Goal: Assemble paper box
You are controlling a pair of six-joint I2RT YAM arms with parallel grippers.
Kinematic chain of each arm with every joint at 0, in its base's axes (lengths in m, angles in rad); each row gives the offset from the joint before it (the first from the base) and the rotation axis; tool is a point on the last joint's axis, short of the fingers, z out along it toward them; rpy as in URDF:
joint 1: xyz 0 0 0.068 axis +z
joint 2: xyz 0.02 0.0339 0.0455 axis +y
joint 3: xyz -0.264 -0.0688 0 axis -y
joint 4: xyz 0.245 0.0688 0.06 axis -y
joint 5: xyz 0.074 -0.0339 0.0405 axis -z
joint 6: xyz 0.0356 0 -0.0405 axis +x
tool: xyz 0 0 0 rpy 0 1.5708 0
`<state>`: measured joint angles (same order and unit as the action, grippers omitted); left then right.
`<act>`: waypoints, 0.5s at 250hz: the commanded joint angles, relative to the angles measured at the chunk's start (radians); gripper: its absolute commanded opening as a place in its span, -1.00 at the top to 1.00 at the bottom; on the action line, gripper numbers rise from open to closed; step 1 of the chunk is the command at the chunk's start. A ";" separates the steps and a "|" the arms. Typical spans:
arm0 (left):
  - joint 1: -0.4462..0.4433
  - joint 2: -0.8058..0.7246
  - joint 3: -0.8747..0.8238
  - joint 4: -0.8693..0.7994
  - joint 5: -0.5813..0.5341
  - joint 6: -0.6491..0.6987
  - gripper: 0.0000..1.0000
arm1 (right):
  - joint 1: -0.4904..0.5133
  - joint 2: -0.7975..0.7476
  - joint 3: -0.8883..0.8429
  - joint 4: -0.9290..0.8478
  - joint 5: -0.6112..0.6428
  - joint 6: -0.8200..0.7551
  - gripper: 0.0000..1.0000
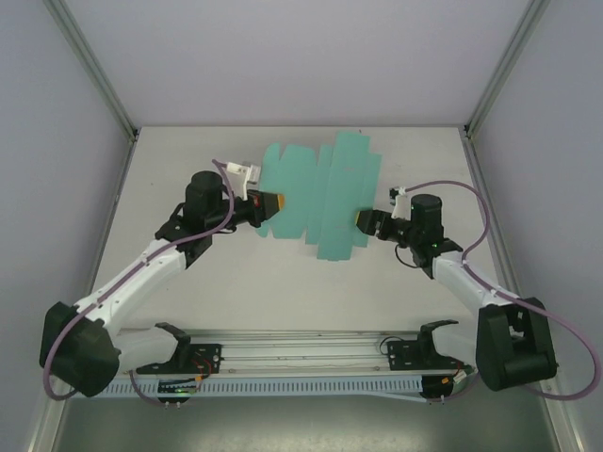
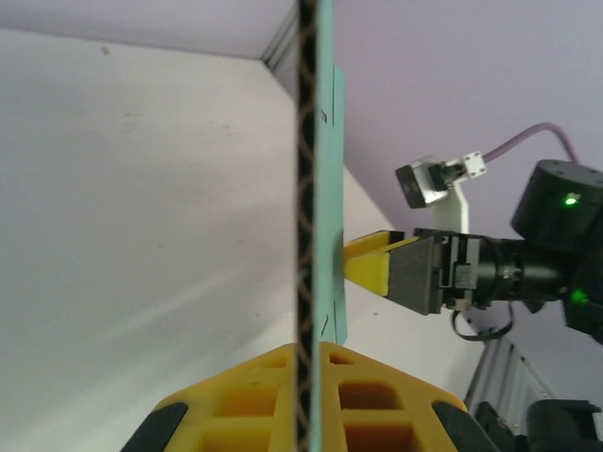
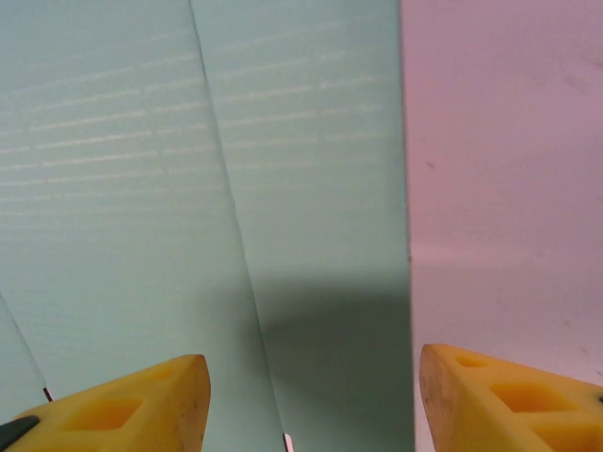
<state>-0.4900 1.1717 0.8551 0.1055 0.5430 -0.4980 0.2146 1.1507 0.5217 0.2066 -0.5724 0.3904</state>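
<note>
The paper box is a flat, unfolded, creased teal sheet.

Inspection, arm hardware, 2 units of matching build.

Left arm: white link shells, black joint housings, large black shoulder block.
Right arm: same scheme, black shoulder block.

Left gripper and right gripper: yellow fingers w/ moulded rectangular pockets, on black bodies.

I see a mauve cable looping off the left wrist and a matching cable on the right.

Wrist cam sits on a white bracket. The right arm's cam has a grey body w/ white plug.

Green LED is lit on the right motor housing. I can't make out screws or markings.
</note>
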 commanded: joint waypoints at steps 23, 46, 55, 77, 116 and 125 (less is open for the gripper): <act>0.002 -0.068 -0.021 0.085 0.046 -0.027 1.00 | -0.008 -0.096 -0.054 0.147 -0.097 -0.032 -0.14; 0.002 -0.074 -0.025 0.090 0.053 -0.036 1.00 | -0.010 -0.131 -0.051 0.142 -0.106 -0.038 0.04; 0.002 -0.074 -0.034 0.094 0.050 -0.037 1.00 | -0.009 -0.144 -0.048 0.135 -0.103 -0.040 0.10; 0.002 -0.070 -0.039 0.091 0.039 -0.035 1.00 | -0.011 -0.184 -0.037 0.091 -0.070 -0.065 0.13; 0.002 -0.054 -0.036 0.088 0.065 -0.041 1.00 | -0.018 -0.226 -0.020 0.048 -0.039 -0.109 0.11; 0.002 -0.052 -0.034 0.088 0.069 -0.040 1.00 | -0.022 -0.226 -0.012 0.045 -0.038 -0.116 0.11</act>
<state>-0.4835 1.1072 0.8337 0.1837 0.5579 -0.5278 0.2016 0.9497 0.4732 0.2565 -0.6182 0.3336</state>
